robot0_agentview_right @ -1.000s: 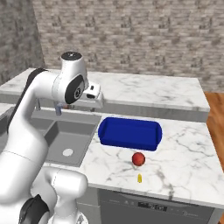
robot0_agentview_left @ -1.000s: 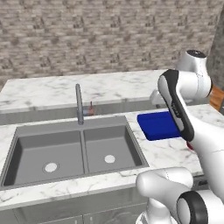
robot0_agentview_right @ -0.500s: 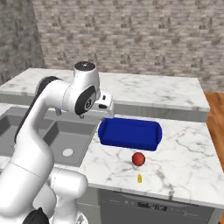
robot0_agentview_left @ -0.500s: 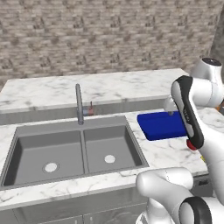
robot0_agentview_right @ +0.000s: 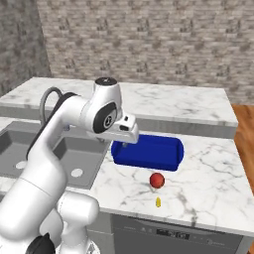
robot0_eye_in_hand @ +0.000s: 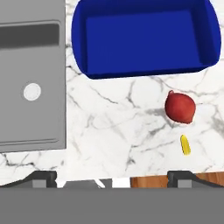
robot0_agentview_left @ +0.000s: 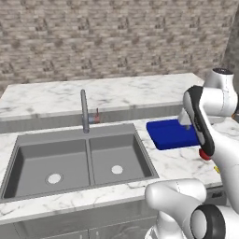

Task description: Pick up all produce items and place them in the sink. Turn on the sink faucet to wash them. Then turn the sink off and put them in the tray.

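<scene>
Gripper (robot0_eye_in_hand: 112, 175) fingertips stand wide apart and hold nothing, hanging above the marble desk (robot0_eye_in_hand: 118, 127). Below them you see the red fruit (robot0_eye_in_hand: 180, 108) lying on the desk, just in front of the blue tray (robot0_eye_in_hand: 146, 37), with a small yellow piece (robot0_eye_in_hand: 186, 145) beside it. Sink (robot0_agentview_left: 84, 158) and faucet (robot0_agentview_left: 84, 112) sit to the tray's left.

Grey brick wall (robot0_agentview_left: 116, 42), marble counter (robot0_agentview_right: 208, 183)
</scene>
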You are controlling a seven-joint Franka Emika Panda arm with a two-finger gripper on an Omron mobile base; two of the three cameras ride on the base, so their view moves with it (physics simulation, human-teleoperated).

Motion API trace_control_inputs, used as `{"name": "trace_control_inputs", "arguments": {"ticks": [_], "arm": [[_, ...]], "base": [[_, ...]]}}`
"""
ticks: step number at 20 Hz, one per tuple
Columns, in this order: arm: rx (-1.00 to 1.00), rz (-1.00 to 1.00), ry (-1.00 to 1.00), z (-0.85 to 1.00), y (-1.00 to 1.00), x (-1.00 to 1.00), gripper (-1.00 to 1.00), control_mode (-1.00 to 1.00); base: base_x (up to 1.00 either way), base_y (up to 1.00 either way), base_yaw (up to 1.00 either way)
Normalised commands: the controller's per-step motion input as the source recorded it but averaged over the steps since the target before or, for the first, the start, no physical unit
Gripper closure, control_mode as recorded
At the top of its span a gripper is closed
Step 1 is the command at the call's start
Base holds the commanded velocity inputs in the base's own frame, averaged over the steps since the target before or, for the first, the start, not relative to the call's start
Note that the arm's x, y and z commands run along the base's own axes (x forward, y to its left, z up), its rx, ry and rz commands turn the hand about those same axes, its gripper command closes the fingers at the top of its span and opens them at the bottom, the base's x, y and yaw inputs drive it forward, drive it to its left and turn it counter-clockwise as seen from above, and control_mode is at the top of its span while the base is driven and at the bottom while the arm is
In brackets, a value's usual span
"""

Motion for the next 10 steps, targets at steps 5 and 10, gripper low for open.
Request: {"name": "trace_control_inputs", "arguments": {"ticks": [5,10], "arm": [[-0.05,-0.08,0.1,-0.32,-0.26,0.0,-1.0,-1.0],[-0.02,-0.06,0.07,-0.3,-0.35,0.0,-1.0,-1.0]], "base": [[0.0,0.0,0.0],[0.0,0.0,0.0]]}}
